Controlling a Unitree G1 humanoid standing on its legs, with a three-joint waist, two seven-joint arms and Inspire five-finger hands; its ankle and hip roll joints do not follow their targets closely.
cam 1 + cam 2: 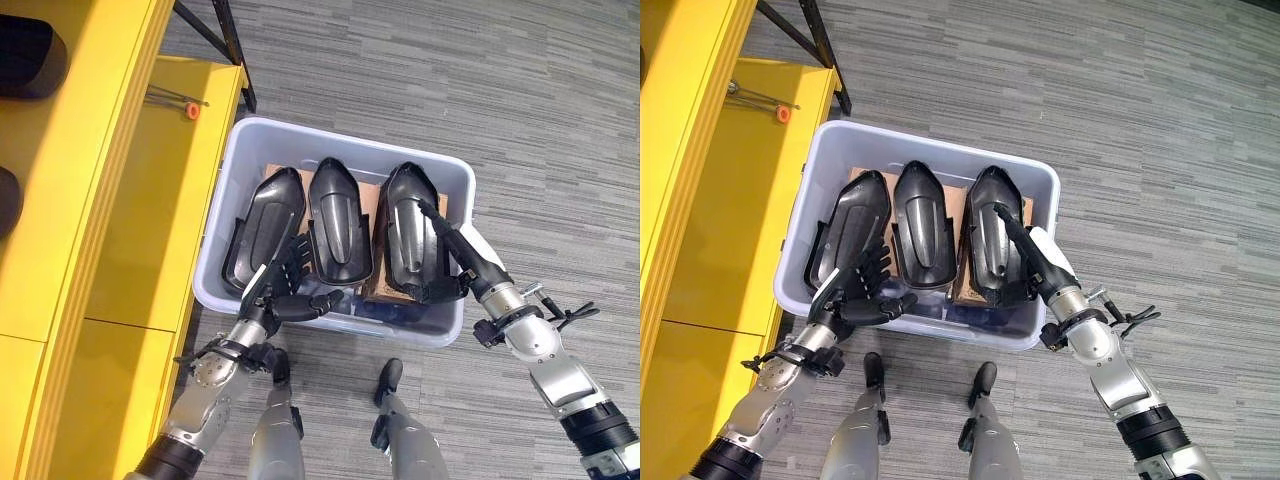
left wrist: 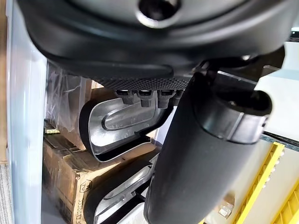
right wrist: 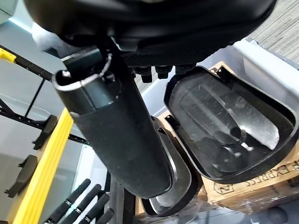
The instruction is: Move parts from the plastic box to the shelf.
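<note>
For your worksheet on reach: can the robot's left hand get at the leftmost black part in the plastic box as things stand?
Probably yes. The left hand is already over the plastic box beside the leftmost black part, fingers open, with nothing covering that part.

My arms are silver-grey with black bands near the elbows. My left hand (image 1: 285, 290) is dark with a white strip, and my right hand (image 1: 462, 262) is dark with a white cover.

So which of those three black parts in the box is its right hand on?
The right hand lies on the black part farthest from the yellow shelf, at the box's right end. The left hand is at the part nearest the shelf; the middle part is untouched.
</note>
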